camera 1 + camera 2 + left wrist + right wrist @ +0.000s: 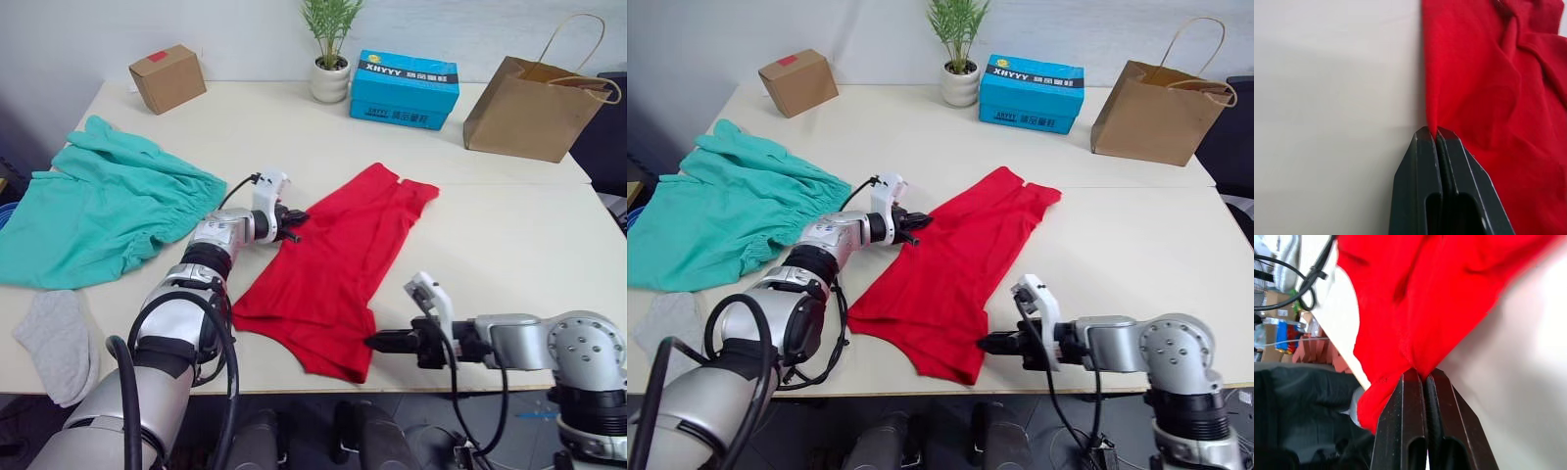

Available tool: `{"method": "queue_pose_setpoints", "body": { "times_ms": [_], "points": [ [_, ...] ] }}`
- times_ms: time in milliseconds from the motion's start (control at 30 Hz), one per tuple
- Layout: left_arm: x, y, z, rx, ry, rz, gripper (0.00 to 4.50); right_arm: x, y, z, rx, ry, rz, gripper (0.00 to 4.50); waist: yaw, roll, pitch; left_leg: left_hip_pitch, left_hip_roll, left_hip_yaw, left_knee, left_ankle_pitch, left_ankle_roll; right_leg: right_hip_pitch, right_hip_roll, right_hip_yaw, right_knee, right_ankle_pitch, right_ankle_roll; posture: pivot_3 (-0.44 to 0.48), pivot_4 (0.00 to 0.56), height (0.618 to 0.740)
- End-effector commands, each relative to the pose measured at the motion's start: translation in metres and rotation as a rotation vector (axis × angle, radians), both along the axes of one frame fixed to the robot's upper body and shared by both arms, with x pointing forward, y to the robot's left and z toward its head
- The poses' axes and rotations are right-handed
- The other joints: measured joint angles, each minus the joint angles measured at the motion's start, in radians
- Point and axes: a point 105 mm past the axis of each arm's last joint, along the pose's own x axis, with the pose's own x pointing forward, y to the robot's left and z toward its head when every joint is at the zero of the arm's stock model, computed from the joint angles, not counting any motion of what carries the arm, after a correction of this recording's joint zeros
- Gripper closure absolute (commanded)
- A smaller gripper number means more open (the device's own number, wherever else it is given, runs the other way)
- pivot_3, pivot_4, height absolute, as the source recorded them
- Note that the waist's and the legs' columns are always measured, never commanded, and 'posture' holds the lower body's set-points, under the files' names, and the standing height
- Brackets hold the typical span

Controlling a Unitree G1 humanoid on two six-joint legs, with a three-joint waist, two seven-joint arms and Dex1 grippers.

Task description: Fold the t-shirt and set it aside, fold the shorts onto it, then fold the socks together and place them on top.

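While the table point(509, 245) is carrying everything, the shorts point(93, 211) are lying spread flat well to the left of the t-shirt point(338, 264), which is stretching in a long folded strip slantwise across the table's middle, its near end reaching almost to the front edge. Beyond the t-shirt, along the far side, a brown paper bag point(534, 108) is standing to the right, a blue box point(405, 88) and a small potted plant point(331, 49) are sitting straight behind it, and a cardboard box point(168, 77) is resting off to the left. One of the socks point(59, 343) is lying well left of the t-shirt's near end, just in front of the shorts. The left gripper point(291, 222) is pinching the t-shirt's left edge with its fingers pressed together on the cloth, and the right gripper point(377, 342) is clamping the t-shirt's near right corner the same way.
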Motion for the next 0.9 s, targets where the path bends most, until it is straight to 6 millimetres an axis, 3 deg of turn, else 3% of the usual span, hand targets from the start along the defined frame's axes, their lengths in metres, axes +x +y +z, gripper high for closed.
{"method": "queue_pose_setpoints", "body": {
  "times_ms": [33,200,433,533,600,767,900],
  "points": [
    [0.002,0.013,0.022,-0.028,-0.102,0.082,4.49,0.010,-0.011,0.012,0.006,-0.043,-0.016,4.50,0.002,0.000,0.000,0.000,0.000,0.000,0.000,0.000,0.000,0.000,0.000,0.000,0.000,0.000,0.000,0.000,0.150,0.740],
    [-0.024,0.012,0.023,-0.055,-0.125,0.118,4.49,0.023,-0.020,0.013,-0.024,-0.069,-0.015,4.50,0.005,0.000,0.000,-0.001,0.000,0.000,0.000,0.000,0.000,0.000,0.000,0.000,0.001,0.000,0.000,0.000,0.150,0.740],
    [-0.059,0.027,0.020,-0.030,-0.148,0.240,4.49,0.040,-0.019,0.014,-0.040,-0.114,0.021,4.50,0.007,0.000,0.000,-0.001,0.000,0.000,0.001,0.000,0.000,0.000,0.000,0.000,0.000,0.000,0.000,0.000,0.150,0.740],
    [-0.068,0.029,0.020,-0.042,-0.143,0.240,4.49,0.033,-0.018,0.016,-0.003,-0.073,0.077,4.50,0.008,0.000,0.000,-0.001,0.000,0.000,0.001,0.000,0.000,0.000,0.000,0.000,0.000,0.000,0.000,0.000,0.150,0.740],
    [-0.073,0.031,0.019,-0.022,-0.139,0.222,4.30,0.029,-0.017,0.019,0.015,-0.092,0.115,4.04,0.011,0.000,0.000,-0.001,0.000,0.000,0.001,0.000,0.000,0.000,0.000,0.000,0.000,0.000,0.000,0.000,0.150,0.740],
    [-0.075,0.049,0.024,0.113,-0.231,0.151,2.95,0.034,-0.029,0.024,-0.005,-0.208,0.115,2.52,0.016,0.000,0.000,-0.001,0.000,0.000,0.001,0.000,0.000,0.000,0.000,0.000,-0.001,0.000,0.000,0.000,0.150,0.740],
    [-0.088,0.060,0.026,0.285,-0.315,-0.032,1.72,0.032,-0.042,0.039,-0.079,-0.516,0.229,1.19,0.022,0.000,0.000,-0.001,0.000,0.000,0.000,0.000,-0.001,0.000,0.000,0.000,-0.003,0.000,0.000,0.000,0.150,0.740]
  ]
}}
